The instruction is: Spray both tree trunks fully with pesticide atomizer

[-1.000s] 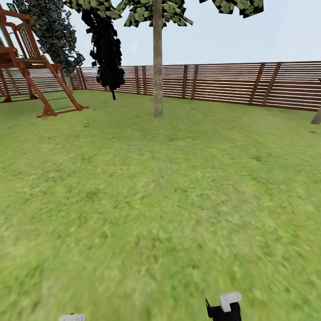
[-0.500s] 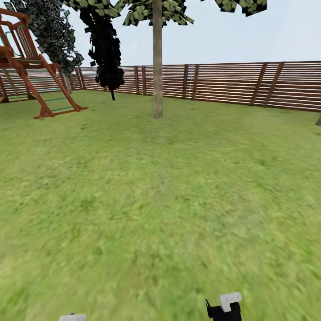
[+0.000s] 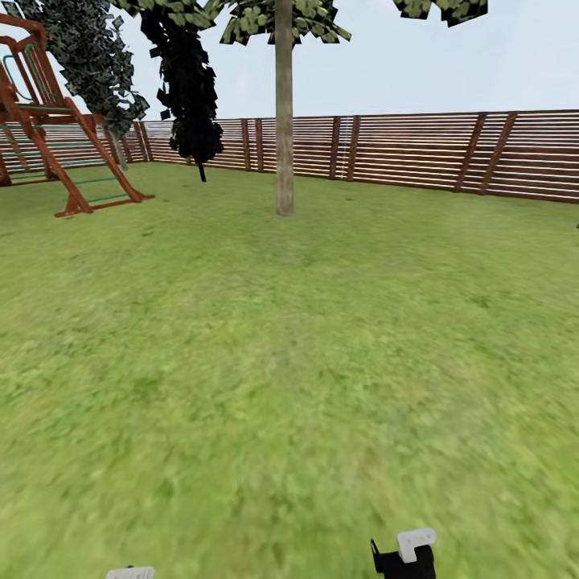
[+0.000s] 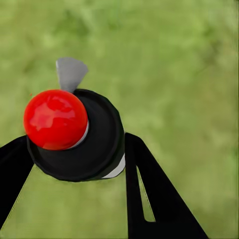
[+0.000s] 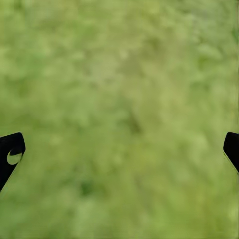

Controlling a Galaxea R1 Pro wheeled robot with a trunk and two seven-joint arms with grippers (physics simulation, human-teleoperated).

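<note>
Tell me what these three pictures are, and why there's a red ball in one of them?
They come from three cameras on one robot on wheels, in a computer-made garden. The big picture is from its head, looking over the lawn toward a tall tree trunk, a wooden fence and a play frame with a ladder.

The other two pictures are from cameras near each hand, both looking at grass. The left hand has two black fingers closed around the pesticide atomizer, a small black spray bottle. The red ball is the bottle's top, seen very close. The right hand is open and holds nothing; its fingertips peek in at the picture's edges.

The tree is some way off across the grass.
</note>
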